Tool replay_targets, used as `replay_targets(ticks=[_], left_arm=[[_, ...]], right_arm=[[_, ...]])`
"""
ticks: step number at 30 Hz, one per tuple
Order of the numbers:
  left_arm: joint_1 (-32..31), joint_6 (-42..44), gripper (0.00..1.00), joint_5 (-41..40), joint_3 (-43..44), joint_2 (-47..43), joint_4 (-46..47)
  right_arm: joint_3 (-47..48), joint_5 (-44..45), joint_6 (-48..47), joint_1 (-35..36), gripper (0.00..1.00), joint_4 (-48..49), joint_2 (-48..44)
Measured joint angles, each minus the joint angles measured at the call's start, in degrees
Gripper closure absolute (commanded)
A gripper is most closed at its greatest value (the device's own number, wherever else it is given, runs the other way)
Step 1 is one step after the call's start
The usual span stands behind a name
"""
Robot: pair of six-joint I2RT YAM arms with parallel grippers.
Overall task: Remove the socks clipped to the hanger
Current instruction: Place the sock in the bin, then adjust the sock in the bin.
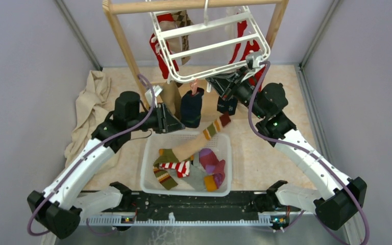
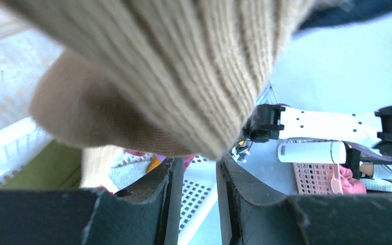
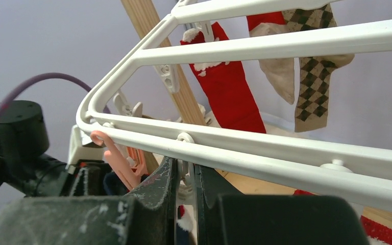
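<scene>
Top view: bright, even, diffuse light from above; faint soft shadows beside basket [image 1: 146,163] near tabletop's near edge. Focus sharp.
Left wrist view: tan sock [image 2: 158,61] too close and blurred; background washed out, bluish.
Right wrist view: hanger [image 3: 286,46] crisp, dark foreground soft.

- hanger [image 3: 286,45]: white
- trimmed sock [image 3: 229,92]: red, white edging
- argyle sock [image 3: 311,87]: brown-tan diamonds
- tan sock [image 2: 184,66]: plain, ribbed
- striped sock [image 1: 176,167]: red-white
- basket [image 1: 146,171]: white mesh
- clip [image 3: 115,158]: pink
</scene>
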Motion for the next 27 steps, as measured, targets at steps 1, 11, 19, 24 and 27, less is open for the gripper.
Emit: replay_targets(ticks=[1,11,19,24,27], left_arm=[[-0.02,-0.39,0.65,0.31,-0.46,-1.51,-0.20],[-0.11,-2.40,0.65,1.66,-4.11,-9.14,-3.02],[-0.31,-3.21,0.52,1.64,-7.87,-10.43,-4.02],[-0.87,-3.30,0.37,1.22,-10.51,-10.21,-4.04],[-1.49,-3.30,0.30,-0.07,-11.52,-9.42,-4.00]], right_arm=[[0.00,0.02,0.02,0.00,1.00,-0.09,0.00],[0.00,0.35,0.33,0.00,0.95,-0.96,0.00],[0.00,0.57,1.14,-0.11,0.48,-3.02,-0.13],[-0.13,-0.11,1.73,-0.15,0.19,-8.37,-0.92],[-1.11,-0.52,1.92,-0.20,0.19,-11.17,-2.25]])
